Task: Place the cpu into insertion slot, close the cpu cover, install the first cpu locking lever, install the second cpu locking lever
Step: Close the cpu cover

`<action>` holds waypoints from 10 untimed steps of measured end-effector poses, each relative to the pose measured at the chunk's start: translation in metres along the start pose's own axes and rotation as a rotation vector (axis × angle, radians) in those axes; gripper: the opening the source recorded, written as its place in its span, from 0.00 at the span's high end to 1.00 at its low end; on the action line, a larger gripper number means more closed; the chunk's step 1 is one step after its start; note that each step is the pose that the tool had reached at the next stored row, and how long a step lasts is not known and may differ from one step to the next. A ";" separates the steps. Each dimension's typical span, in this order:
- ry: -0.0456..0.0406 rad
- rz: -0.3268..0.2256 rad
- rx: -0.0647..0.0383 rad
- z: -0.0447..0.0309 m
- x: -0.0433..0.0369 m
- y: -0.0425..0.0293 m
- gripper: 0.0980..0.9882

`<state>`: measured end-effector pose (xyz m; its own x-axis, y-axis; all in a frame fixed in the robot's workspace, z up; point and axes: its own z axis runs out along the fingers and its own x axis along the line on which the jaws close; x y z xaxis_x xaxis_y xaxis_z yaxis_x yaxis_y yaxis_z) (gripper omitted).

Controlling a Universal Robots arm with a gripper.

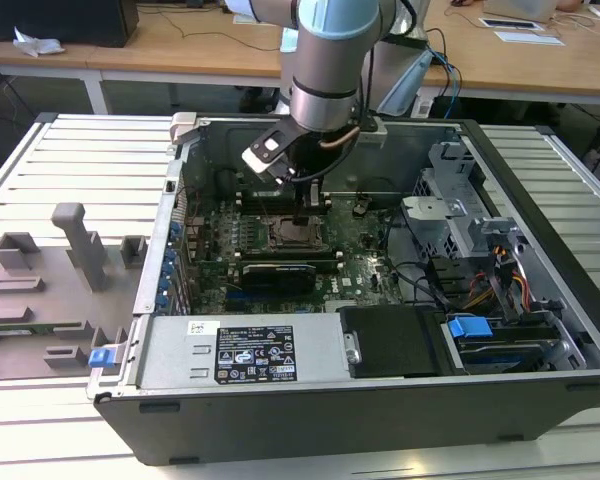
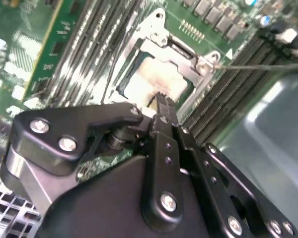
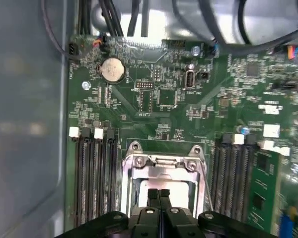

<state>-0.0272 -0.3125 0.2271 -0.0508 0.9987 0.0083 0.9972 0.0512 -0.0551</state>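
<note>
On the slatted worktop (image 1: 80,150), at the exterior view's left, stands a grey moulded fixture (image 1: 50,290). Beside it lies the open computer case (image 1: 310,425). Inside the case, from that view's left, are a labelled power supply (image 1: 240,350) along the near wall, the green board (image 1: 355,255) with the insertion slot (image 1: 298,233) at its middle, then a metal drive cage (image 1: 460,215) and loose cables (image 1: 510,290). The slot holds the cpu (image 3: 176,191). Its pale, flat top shows through the window of the silvery cpu cover (image 3: 161,166), which lies down around it. Long black memory slots (image 3: 92,178) flank the socket on both sides. The hand (image 3: 159,194) hangs right over the cpu with its fingers pressed together, pinching nothing; whether it touches the chip I cannot tell.
</note>
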 end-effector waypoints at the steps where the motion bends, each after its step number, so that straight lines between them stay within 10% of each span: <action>1: 0.0001 0.000 0.000 -0.0074 0.0001 -0.0003 0.99; 7: 0.0000 0.000 0.000 -0.0396 0.0003 -0.0021 0.99; 10: 0.0003 0.000 0.000 -0.0421 0.0004 -0.0023 0.99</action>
<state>-0.0272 -0.3125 0.2693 -0.0510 0.9987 0.0086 0.9972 0.0514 -0.0549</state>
